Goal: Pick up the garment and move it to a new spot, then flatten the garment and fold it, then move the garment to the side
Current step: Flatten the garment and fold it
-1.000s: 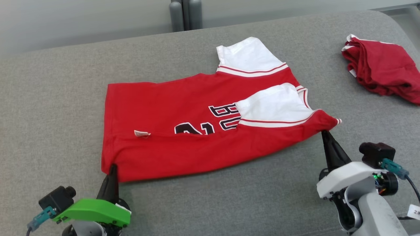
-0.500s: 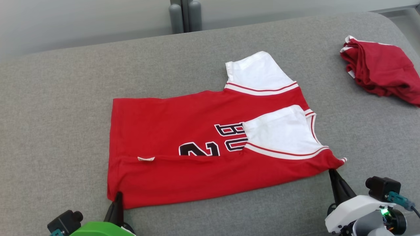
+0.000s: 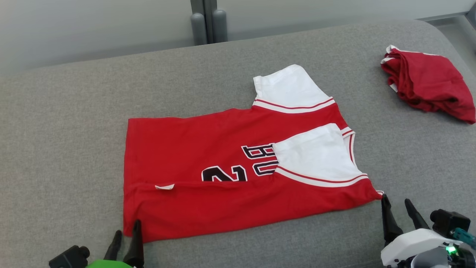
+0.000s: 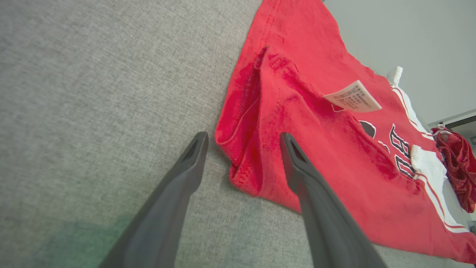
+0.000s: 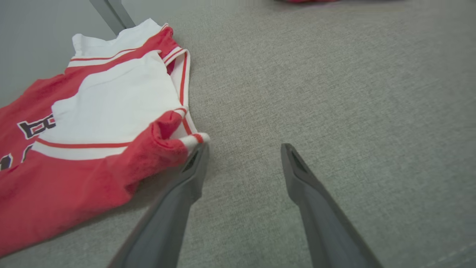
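A red and white jersey with black lettering lies flat on the grey cushion, its near long edge folded over. My left gripper stands open at the jersey's near left corner; one finger rests over the cloth, the other on bare cushion. My right gripper is open beside the near right corner; its left finger touches the white-trimmed tip, the other is over bare cushion. A small white label sticks up from the folded edge.
A second red garment lies bunched at the far right of the grey cushion. Behind the cushion stand grey upright posts against a pale wall. Bare cushion stretches to the left and along the near edge.
Both grippers have opened and let go of the jersey's near corners. The jersey now lies flat. The head view has shifted, so the scene sits lower in it.
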Robot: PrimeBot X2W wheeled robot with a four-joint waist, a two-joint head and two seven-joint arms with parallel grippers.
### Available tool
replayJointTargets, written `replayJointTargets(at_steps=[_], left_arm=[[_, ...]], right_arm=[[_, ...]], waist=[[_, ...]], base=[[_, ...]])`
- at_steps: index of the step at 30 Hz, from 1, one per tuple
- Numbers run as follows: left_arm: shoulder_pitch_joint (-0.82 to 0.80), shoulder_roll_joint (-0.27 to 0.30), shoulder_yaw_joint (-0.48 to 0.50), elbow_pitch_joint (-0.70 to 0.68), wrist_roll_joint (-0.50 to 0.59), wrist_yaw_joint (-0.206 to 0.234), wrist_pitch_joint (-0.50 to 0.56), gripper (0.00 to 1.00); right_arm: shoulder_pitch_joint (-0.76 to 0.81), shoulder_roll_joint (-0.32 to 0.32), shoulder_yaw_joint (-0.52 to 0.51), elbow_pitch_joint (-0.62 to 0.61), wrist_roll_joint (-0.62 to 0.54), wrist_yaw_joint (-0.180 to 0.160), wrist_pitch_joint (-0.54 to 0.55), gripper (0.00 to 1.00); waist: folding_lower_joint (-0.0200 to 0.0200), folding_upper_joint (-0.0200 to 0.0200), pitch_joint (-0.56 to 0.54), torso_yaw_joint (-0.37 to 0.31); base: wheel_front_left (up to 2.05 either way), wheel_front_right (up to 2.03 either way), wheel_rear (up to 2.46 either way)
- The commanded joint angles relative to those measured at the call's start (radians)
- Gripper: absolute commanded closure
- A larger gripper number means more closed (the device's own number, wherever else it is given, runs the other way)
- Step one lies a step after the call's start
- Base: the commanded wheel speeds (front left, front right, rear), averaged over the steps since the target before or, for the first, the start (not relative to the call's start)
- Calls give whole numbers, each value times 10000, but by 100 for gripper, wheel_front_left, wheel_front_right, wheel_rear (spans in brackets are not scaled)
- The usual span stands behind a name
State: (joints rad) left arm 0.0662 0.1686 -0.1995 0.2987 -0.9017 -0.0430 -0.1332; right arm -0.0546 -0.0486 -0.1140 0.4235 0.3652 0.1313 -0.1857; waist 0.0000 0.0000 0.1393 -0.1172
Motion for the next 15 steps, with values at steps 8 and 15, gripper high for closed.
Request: replayJointTargets(at_steps=[8,15], left_arm=[[-575,1044,70,-1332,863,326,113,0],[-2863,2369,-230,-1831,1771,371,1544,0]], right_arm=[[-254,-39,-623,-1721,-629,-13,342,0],[-1073,-34,-366,-3150,-862,-13,1118,0]], waist=[[0,0,114,-41],[0,0,696,-195]], base=[[0,0,0],[0,0,0]])
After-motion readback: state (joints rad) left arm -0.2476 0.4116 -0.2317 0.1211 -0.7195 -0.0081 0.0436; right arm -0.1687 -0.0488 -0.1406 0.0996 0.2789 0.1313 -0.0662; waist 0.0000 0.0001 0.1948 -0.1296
